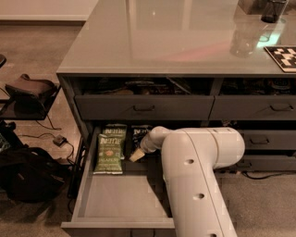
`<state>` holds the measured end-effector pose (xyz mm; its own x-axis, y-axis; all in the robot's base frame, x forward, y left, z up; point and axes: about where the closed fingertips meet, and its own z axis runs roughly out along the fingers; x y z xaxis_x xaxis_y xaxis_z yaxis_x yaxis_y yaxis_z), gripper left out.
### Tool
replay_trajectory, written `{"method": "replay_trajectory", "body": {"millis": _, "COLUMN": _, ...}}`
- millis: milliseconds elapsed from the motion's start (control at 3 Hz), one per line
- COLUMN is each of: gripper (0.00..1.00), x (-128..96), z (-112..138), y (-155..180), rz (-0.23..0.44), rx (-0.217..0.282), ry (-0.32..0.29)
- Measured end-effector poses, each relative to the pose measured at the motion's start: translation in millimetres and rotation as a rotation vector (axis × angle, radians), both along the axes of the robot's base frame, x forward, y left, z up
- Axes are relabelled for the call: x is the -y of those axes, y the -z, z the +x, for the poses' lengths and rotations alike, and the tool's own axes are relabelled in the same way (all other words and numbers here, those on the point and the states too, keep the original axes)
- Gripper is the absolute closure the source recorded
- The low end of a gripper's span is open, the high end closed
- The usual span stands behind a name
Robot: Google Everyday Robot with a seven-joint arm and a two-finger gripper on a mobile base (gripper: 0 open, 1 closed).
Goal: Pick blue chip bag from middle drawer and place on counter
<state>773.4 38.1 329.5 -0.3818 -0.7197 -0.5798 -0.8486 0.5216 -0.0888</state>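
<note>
The middle drawer [121, 200] is pulled open below the counter [162, 37]. The blue chip bag [139, 134], dark navy with white lettering, lies flat at the drawer's back, right of two green jalapeno bags [110, 153]. My gripper [136, 155] is down in the drawer at the end of the white arm [199, 157], just in front of the blue bag's near edge. The arm hides the right side of the drawer.
Shut drawers with bar handles [144, 107] sit above and to the right. A clear cup [243, 39], a dark cup [273, 9] and a checkered marker [283, 56] stand on the counter's far right. A black bag [27, 176] and a stand [27, 92] are on the floor at left.
</note>
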Motion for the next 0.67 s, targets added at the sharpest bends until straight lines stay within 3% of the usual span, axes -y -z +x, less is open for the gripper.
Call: {"method": "replay_trajectory", "body": {"millis": 667, "gripper": 0.66, "x": 0.0, "z": 0.0, "y": -0.3, "rz": 0.000, "rx": 0.000, "ry": 0.000}}
